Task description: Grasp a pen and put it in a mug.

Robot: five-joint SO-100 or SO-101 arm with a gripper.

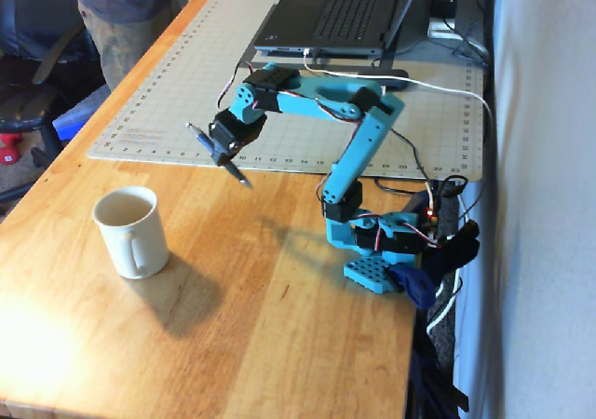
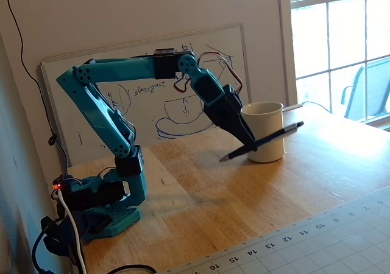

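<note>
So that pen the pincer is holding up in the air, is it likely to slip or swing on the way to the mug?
The pen looks stiff, showing no sag. The pincer pinches it off-centre, with the longer end sticking out, so it could pivot. Its thin, smooth-looking barrel may also slide in the grip, and it would probably roll if dropped on the table.

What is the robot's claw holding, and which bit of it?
The gripper holds the pen, pinched a little off its middle, toward its pointed end, lifted off the table.
</note>
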